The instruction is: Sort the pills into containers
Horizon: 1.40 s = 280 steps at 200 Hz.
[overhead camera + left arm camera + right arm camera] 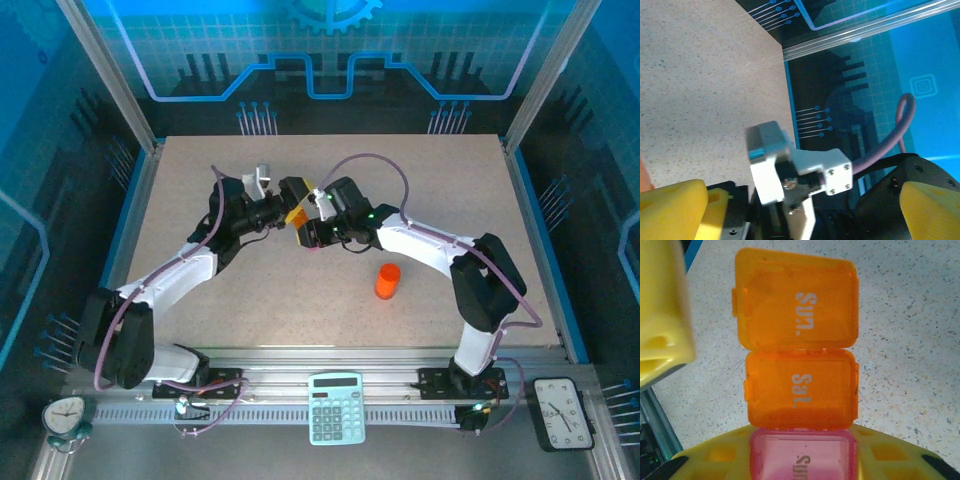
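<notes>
The left gripper [800,210] is standing with its jaws wide apart and gripping nothing. One left finger [660,315] is sitting just beside the far end of the containers [802,390], off to one side of the strip. The containers are hanging over the table [920,340], their long axis running straight out from the right gripper [802,454]. Its jaws are clamping the pink end compartment, and the two orange ones are projecting beyond the tips. Judgement: the coming move is turning on that free orange end, which is lying nearer the left jaws; they are needing a sideways shift to meet it. The bottle [387,281] is standing back along the right arm, well apart from both jaws.
</notes>
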{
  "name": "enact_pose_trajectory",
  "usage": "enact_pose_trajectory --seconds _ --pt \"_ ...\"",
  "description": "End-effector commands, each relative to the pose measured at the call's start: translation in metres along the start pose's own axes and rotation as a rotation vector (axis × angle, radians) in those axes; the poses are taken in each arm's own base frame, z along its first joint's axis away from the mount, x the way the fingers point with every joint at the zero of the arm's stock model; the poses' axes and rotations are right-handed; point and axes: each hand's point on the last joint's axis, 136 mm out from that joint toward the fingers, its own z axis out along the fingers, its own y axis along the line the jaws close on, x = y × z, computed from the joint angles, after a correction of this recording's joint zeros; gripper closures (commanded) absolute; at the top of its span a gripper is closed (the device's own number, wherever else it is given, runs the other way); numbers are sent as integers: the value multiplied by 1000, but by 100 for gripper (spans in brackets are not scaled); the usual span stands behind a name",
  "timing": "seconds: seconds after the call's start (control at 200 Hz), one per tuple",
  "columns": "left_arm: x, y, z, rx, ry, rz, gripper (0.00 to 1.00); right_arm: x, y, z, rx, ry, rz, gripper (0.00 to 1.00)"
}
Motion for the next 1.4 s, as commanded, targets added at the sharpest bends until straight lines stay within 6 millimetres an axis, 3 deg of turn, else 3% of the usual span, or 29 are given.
enact_pose_trajectory --seconds 0.0,0.285,0.59,1.276,1.346,1.396 --pt "-6 -18 -1 39 -20 15 1 2 1 5 0 6 -1 76" --pt "-38 22 -37 -165 -207 14 1 15 -21 6 78 52 -49 74" --pt "-56 63 -75 -283 -303 -40 1 43 -45 26 160 222 -322 66" --pt "-51 71 -72 -260 -296 -84 1 94 -70 53 255 449 -551 63" --pt "-51 70 -71 -256 -295 -84 1 96 -73 53 267 456 -554 58" --pt "-51 70 -71 -254 -295 -83 1 97 -75 52 277 458 -557 49"
